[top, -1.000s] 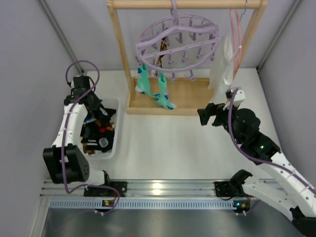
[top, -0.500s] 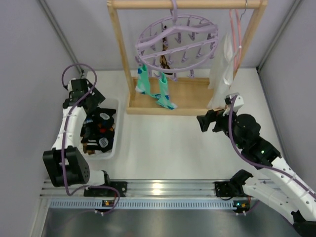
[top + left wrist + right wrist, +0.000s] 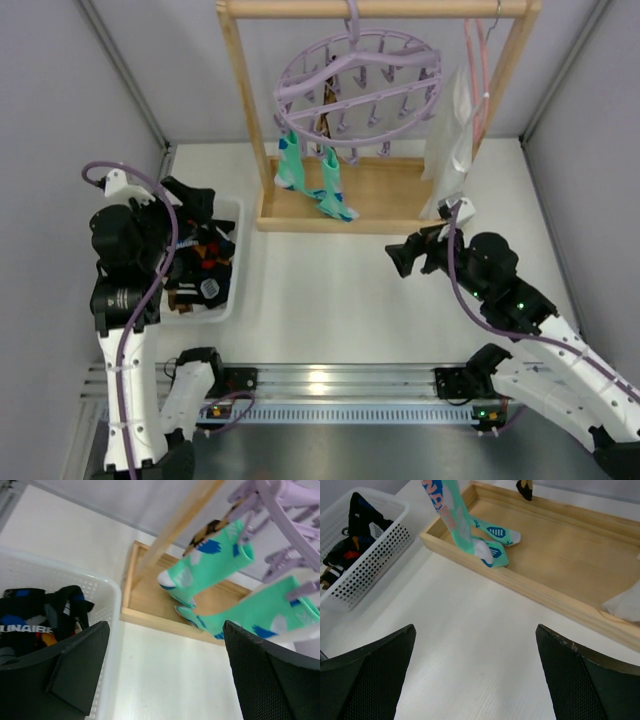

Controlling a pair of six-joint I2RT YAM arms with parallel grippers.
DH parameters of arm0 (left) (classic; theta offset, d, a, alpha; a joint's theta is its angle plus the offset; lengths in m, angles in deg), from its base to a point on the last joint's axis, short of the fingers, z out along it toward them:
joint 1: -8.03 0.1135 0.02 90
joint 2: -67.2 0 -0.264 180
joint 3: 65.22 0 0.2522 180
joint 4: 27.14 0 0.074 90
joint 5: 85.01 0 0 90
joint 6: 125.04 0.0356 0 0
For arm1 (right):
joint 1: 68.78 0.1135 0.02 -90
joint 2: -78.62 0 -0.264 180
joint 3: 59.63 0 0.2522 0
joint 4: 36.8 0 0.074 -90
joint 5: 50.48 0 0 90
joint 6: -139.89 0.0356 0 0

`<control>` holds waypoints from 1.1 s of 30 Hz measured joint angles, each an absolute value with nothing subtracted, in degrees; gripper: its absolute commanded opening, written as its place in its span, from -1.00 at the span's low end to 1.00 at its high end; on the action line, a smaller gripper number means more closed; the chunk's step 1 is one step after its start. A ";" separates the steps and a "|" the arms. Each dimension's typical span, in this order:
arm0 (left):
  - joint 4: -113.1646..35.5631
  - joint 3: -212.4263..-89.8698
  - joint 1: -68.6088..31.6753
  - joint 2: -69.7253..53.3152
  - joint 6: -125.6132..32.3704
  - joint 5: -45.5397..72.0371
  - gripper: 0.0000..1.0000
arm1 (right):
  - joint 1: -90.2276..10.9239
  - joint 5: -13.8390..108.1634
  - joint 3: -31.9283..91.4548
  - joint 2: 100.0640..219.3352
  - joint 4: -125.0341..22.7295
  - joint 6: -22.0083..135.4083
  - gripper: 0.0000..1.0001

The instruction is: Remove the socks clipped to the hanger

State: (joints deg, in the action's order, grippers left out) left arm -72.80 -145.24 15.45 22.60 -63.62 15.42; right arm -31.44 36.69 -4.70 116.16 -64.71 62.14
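**A:** What is the hanger (image 3: 284, 90) made of?

**B:** Smooth lavender plastic. It is a round ring with spokes running to a central hook, and small pegs (image 3: 283, 560) dangle under it. It hangs from the top bar (image 3: 400, 8) of a plain wooden frame (image 3: 240, 110) at the table's (image 3: 340, 300) far edge.

**A:** And the socks (image 3: 330, 185)?

**B:** Two teal knit ones with blue and white patches are clipped at the ring's left side. Their feet reach down to the frame's flat wooden tray (image 3: 560, 545). A brown-and-black sock (image 3: 210, 530) hangs behind them. More dark socks (image 3: 200, 265) lie heaped in a white plastic lattice basket (image 3: 232, 290) by the table's left edge.

**A:** The grippers?

**B:** The left gripper (image 3: 165, 625) hovers over the basket's far end. Its black, finely textured fingers (image 3: 75, 665) are spread wide and hold nothing. The right gripper (image 3: 476, 630) hangs above the bare white table, just in front of the tray's right half. It is also spread wide and empty.
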 measured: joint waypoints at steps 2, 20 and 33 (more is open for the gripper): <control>-73.09 -143.86 15.43 25.40 -63.27 18.53 0.97 | -31.44 38.72 -4.81 119.66 -62.26 60.96 0.99; -80.76 -142.81 8.87 33.18 -55.82 19.80 0.97 | -31.57 46.48 6.79 168.61 -30.92 39.62 0.70; -82.09 -146.96 8.61 27.87 -60.12 22.48 0.97 | -29.97 48.78 2.09 168.90 -14.50 41.72 -1.00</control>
